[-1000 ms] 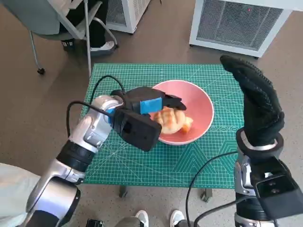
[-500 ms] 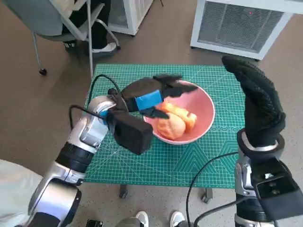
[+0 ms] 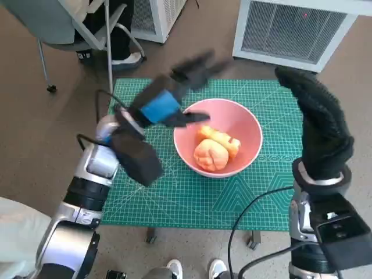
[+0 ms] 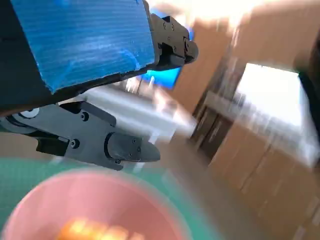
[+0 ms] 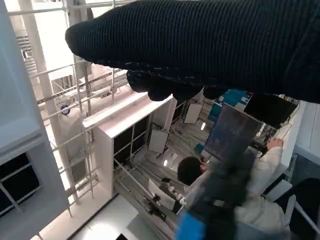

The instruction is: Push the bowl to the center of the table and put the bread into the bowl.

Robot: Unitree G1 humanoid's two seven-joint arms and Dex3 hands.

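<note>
Cutting mat: green, gridded, spread over the table directly under both hands.
Chair: grey seat on thin metal legs, out beyond the left hand, off the mat's far left corner.
Person's leg and shoe: dark trouser, white-soled shoe on the floor, just beside that chair.
Vented white unit: slatted grille, on the floor beyond the right hand.
White cabinet: far side, past the left hand, next to the chair.
Feet: pale shoes at the near table edge, between the two arms.
Seated person: blurred, pale sleeve, seen past the glove in the right wrist view.
Floor: brown, all round the table.
</note>
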